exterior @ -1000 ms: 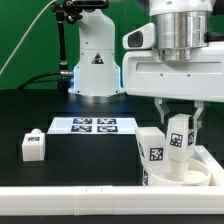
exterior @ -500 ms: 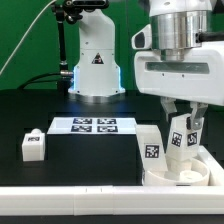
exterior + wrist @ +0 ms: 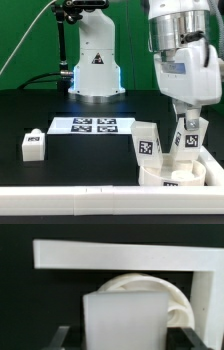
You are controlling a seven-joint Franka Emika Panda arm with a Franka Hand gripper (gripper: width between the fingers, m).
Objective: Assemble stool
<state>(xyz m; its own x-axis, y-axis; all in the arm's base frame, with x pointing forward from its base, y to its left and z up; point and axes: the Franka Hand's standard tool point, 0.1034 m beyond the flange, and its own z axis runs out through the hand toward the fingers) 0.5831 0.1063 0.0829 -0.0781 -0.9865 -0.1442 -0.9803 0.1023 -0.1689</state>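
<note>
- The silver-and-white two-finger gripper (image 3: 187, 140) is clenched on a white, block-shaped plastic held leg (image 3: 187, 133) with a black-and-white tag on its face. The fingers press it from both sides, at about 4 o'clock in the exterior view
- In the wrist view the same held leg (image 3: 124, 319) fills the gap between two dark fingers (image 3: 62, 338), with no slack visible on either side
- The round, low, white plastic seat (image 3: 160, 176) of the stool lies on the black table (image 3: 90, 165) directly under the gripper, at about 5 o'clock in the exterior view
- There are three legs: the held leg, a standing leg (image 3: 148, 148) upright on the seat just at 9 o'clock of the held one, and a loose leg (image 3: 33, 146) resting well apart on the table at about 8 o'clock
- There is one seat, one thin flat white marker board (image 3: 93, 125) with four tags near the middle of the view, and one long white border rail (image 3: 70, 205) along the 6 o'clock edge
- Whether the held leg's lower end touches the seat cannot be told. The border rail does not hide the seat's near rim
- In the wrist view the fingertips show at the bottom of the frame, and only a curved part of the seat (image 3: 150, 283) shows behind the held leg
</note>
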